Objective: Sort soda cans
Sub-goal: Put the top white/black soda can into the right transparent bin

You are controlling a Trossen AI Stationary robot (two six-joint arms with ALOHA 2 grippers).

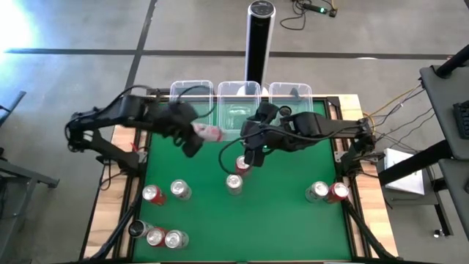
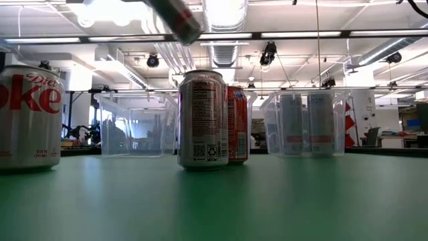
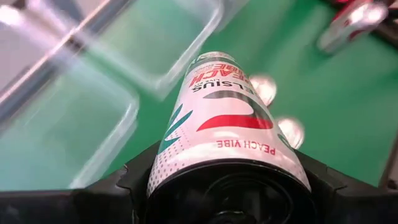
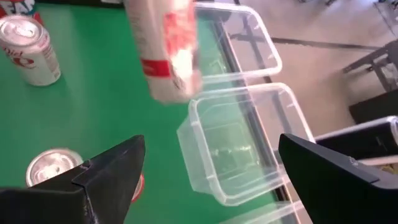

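My left gripper (image 1: pixel 196 134) is shut on a white soda can (image 3: pixel 227 118) with red and teal print, high above the green mat, near the clear tubs (image 1: pixel 192 92) at the far edge. The same can shows blurred in the right wrist view (image 4: pixel 165 50) and at the top of the low view (image 2: pixel 177 17). My right gripper (image 4: pixel 211 180) stands open over the mat's middle, above two upright cans (image 1: pixel 242 163) (image 1: pixel 234 183), with nothing between its fingers. More soda cans stand upright on the mat at the near left (image 1: pixel 152 193) and at the right (image 1: pixel 316 191). My left gripper pinches the white can by its end nearest the wrist (image 3: pixel 224 158), one finger (image 3: pixel 124 186) on each side of the round wall. The can sticks out forward past the fingers, along them. It is lifted clear of the mat, lying roughly level.
Three clear tubs line the far edge (image 1: pixel 239 94) (image 1: pixel 291 94). A tall black post (image 1: pixel 259 37) stands behind. A cluster of cans (image 1: pixel 165 236) sits at the near left corner.
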